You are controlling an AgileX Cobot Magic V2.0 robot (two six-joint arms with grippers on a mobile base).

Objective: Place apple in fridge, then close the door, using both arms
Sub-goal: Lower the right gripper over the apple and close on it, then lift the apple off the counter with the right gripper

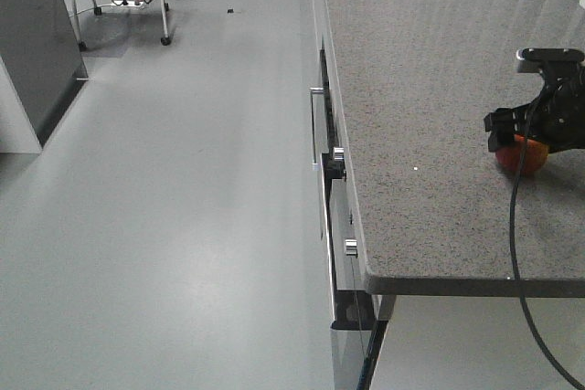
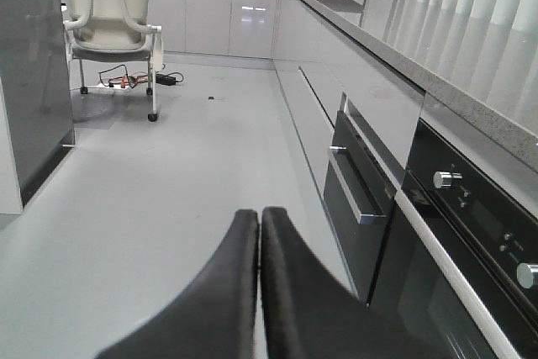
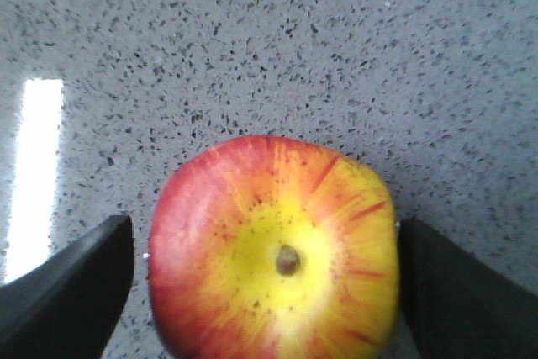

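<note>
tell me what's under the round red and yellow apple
The speckled grey stone countertop lies under the round red-and-yellow apple. The contact spot itself is hidden by the fruit.

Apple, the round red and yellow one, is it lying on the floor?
No, the round red-and-yellow apple sits up on the speckled grey stone countertop.

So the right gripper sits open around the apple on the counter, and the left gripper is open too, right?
No: the left gripper is shut, fingers pressed together, per the left wrist view. The right gripper is open around the apple on the counter.
</note>
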